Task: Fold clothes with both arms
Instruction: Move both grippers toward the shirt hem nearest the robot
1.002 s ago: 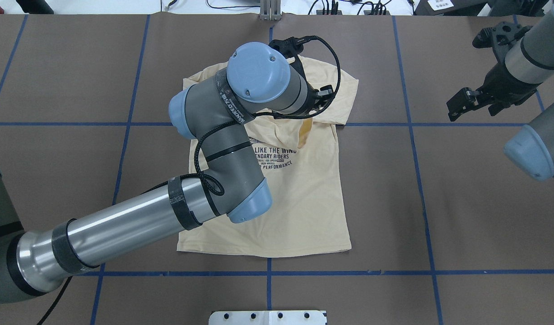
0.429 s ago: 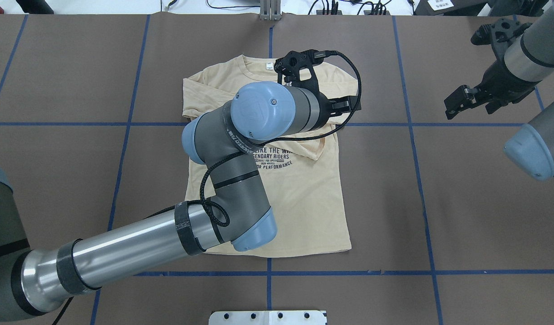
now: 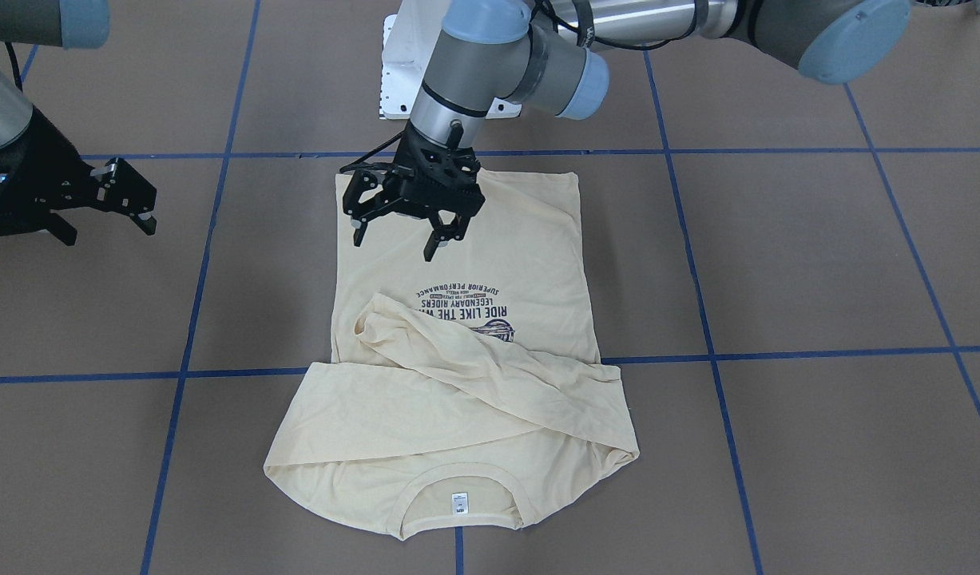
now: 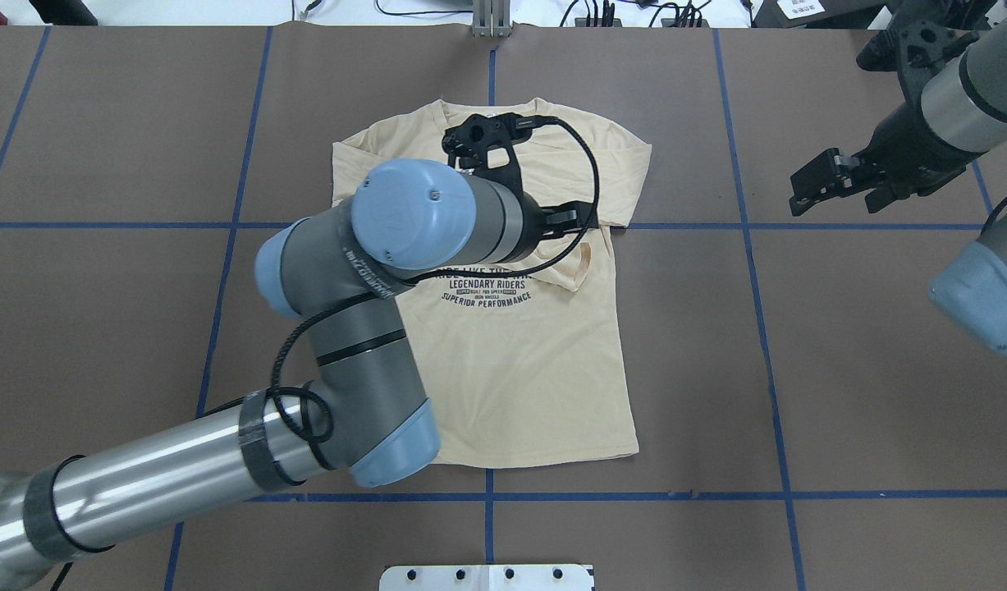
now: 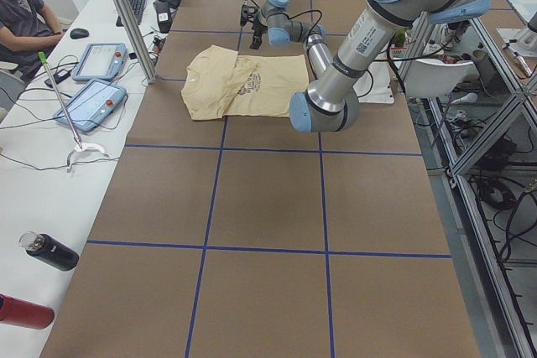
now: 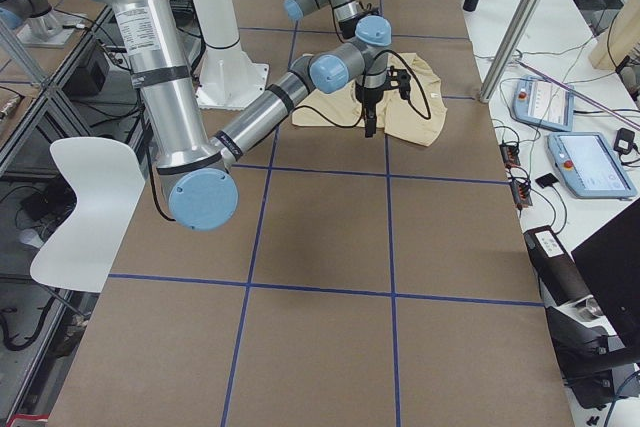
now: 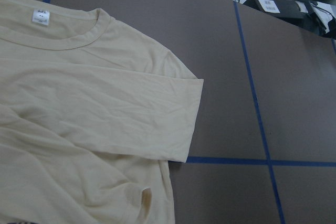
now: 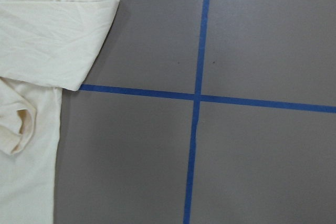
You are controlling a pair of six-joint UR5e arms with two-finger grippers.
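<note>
The cream-yellow T-shirt [image 3: 529, 255] lies flat on the brown table, neck label [image 3: 460, 502] away from the robot. Both sleeves are folded inward. One sleeve [image 3: 474, 359] crosses the chest diagonally and covers part of the navy print [image 4: 487, 291]. My left gripper [image 3: 394, 243] hangs open and empty above the shirt's lower body, touching no cloth. In the overhead view its wrist hides part of it. My right gripper [image 3: 130, 200] hovers open and empty beside the shirt, over bare table [image 4: 815, 185]. The left wrist view shows the collar [image 7: 79, 38] and a folded sleeve edge [image 7: 184, 119].
Blue tape lines [image 4: 766, 328] divide the brown table cover into squares. The white pedestal base [image 4: 487, 577] sits at the robot's edge of the table. Along the far side stand a metal post [image 5: 126, 14], tablets [image 5: 88, 102] and cables, with a seated person [image 5: 21, 14].
The left gripper let the sleeve drop across the chest, then pulled back toward the robot and to its left. The right gripper drifted slightly toward the shirt.
</note>
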